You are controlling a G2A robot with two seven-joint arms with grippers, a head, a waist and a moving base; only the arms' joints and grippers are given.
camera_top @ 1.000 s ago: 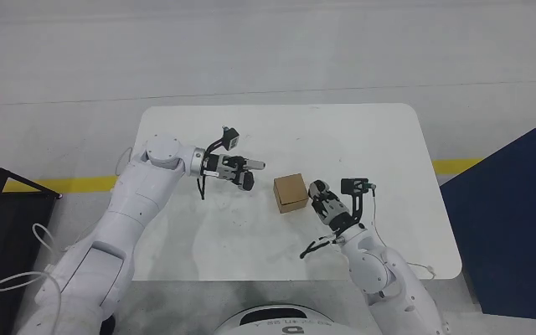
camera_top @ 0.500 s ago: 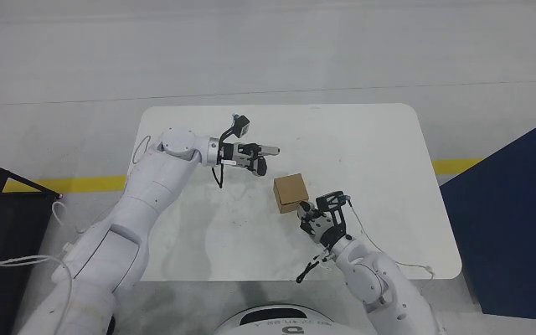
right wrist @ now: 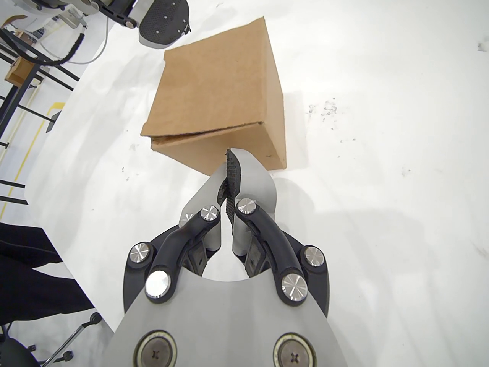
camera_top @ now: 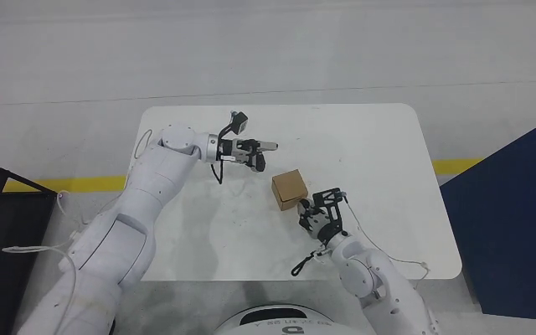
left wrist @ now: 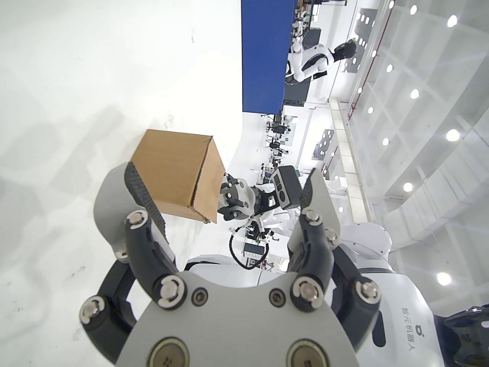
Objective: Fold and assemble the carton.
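The carton [camera_top: 289,189] was flanked: left gripper [camera_top: 268,147] held spread wide, right gripper [right wrist: 230,156] clenched empty just beside it.

You see white shells on left arm [camera_top: 155,180] and right arm [camera_top: 368,272] | black cable [camera_top: 306,261] at 6 o'clock of right gripper [camera_top: 310,207] | left gripper [left wrist: 221,175]: grey plates, black links, silver screws [left wrist: 171,286], ribbed black pads [left wrist: 143,192]

1. The left gripper [left wrist: 221,173] takes up the foreground, its two ribbed fingers [left wrist: 141,189] spread wide apart.
2. Mid-frame, beyond the fingertips, a closed brown carton [left wrist: 172,166] sits on the white table [left wrist: 95,59], with one finger overlapping its near corner.
3. The right gripper [left wrist: 233,202] is just beside the carton's end face.
4. A blue partition [left wrist: 263,39] stands in the background.
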